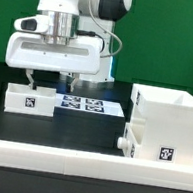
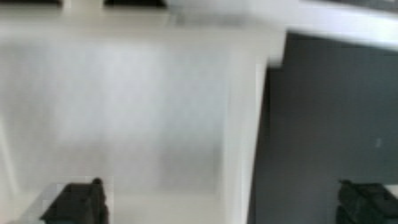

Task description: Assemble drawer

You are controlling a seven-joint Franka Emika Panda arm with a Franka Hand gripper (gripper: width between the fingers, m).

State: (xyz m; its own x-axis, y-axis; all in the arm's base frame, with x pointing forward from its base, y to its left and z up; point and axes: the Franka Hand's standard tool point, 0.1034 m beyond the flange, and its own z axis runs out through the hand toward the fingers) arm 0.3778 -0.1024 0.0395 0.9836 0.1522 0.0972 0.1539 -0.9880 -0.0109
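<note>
A small white tray (image 1: 29, 98) with a black-and-white tag lies on the black table at the exterior view's left. My gripper (image 1: 51, 79) hangs open just above it. One finger is over the tray and the other is past its side wall. In the wrist view the tray (image 2: 143, 120) is a blurred white mass, and its edge lies between my gripper's (image 2: 219, 203) dark fingertips (image 2: 75, 202). The large white box shell (image 1: 167, 124) stands at the exterior view's right. A second knobbed tray (image 1: 130, 138) sits against its side.
The marker board (image 1: 81, 104) lies flat behind the tray. A long low white border rail (image 1: 84, 163) runs along the front of the table. A green wall stands behind the arm.
</note>
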